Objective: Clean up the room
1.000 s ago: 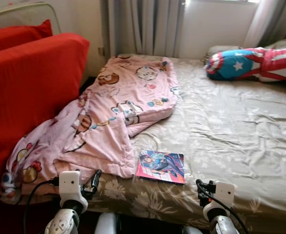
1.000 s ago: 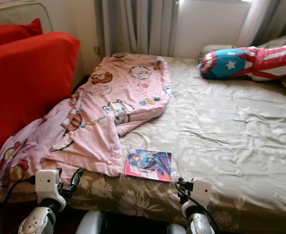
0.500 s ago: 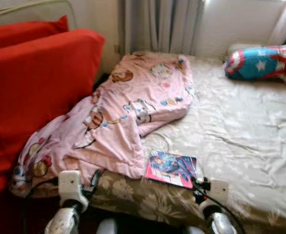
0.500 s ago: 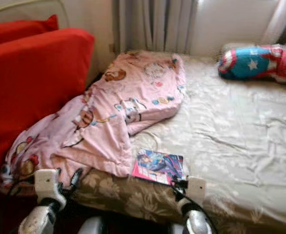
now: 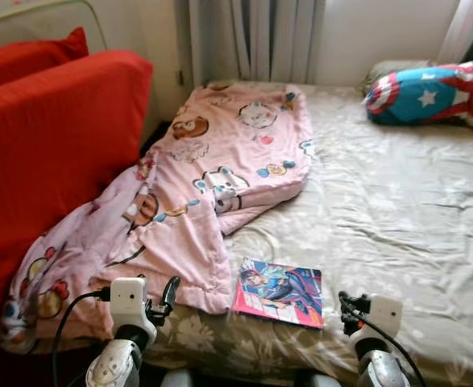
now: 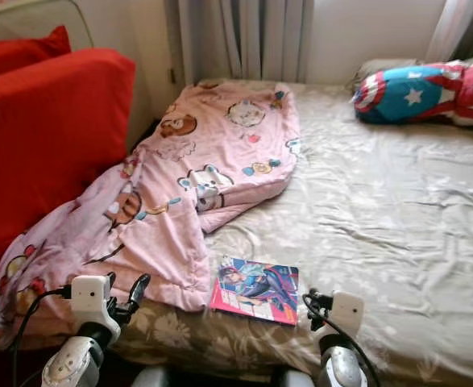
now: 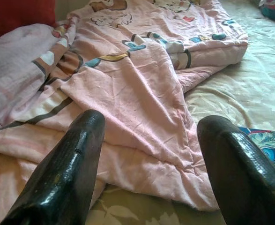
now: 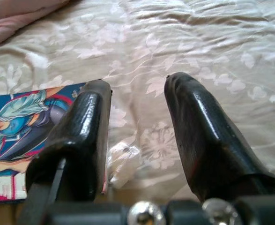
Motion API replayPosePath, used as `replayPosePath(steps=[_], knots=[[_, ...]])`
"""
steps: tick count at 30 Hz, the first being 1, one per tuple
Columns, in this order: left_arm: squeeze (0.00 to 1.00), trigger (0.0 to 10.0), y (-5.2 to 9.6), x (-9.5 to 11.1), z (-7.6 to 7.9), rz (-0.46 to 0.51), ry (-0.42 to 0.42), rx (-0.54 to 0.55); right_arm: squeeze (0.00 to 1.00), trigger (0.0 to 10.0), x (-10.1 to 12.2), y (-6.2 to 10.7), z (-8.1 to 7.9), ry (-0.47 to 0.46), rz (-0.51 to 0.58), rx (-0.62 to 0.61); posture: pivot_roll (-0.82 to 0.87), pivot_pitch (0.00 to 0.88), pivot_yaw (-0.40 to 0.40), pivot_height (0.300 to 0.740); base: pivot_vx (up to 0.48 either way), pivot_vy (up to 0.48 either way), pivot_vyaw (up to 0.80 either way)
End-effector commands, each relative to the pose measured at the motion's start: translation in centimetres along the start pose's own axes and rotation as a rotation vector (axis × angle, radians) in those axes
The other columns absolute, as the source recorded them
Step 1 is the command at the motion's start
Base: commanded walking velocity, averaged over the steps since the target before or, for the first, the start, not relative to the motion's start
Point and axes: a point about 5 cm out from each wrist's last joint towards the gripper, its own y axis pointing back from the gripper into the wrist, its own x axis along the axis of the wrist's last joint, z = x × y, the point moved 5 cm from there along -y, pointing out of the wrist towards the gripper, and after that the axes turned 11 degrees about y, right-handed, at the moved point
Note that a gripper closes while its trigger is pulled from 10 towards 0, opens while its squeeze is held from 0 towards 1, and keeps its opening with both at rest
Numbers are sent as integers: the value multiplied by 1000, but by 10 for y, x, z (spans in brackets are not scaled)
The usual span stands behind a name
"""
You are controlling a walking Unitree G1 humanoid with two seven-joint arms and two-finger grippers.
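View steadied since last frame; you stood both grippers, left and right, spread empty, comic book just ahead-left of right.

Both arms: silver rounded shells, each topped by a white boxy wrist block with a small round dark dot on its face. Left gripper: long black fingers, glossy, rounded tips, lightly scuffed. Right gripper: same glossy black fingers, two silver screw heads at their base. Black cable loops off the left wrist block; another black cable runs down from the right one.
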Motion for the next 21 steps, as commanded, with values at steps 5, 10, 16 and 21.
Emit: replayPosePath(steps=[5, 10, 16, 21], knots=[[0, 10000, 4, 3, -3, -2, -2, 7, 0, 10000, -3, -16, 7, 207, -116, 35, 86, 0, -6, 611, 0, 0, 0], [0, 10000, 9, 6, -2, -1, -5, 4, 0, 10000, 2, -28, 35, 530, -204, 61, 111, 23, 2, 611, 0, 0, 0], [0, 10000, 18, 11, -10, -3, -24, 10, 0, 10000, 24, -41, 35, 907, -174, 217, 139, 83, 11, 611, 0, 0, 0], [0, 10000, 29, 16, -11, -9, -34, 10, 0, 10000, 14, -38, 24, 1135, -219, 425, 167, 129, 19, 611, 0, 0, 0]])
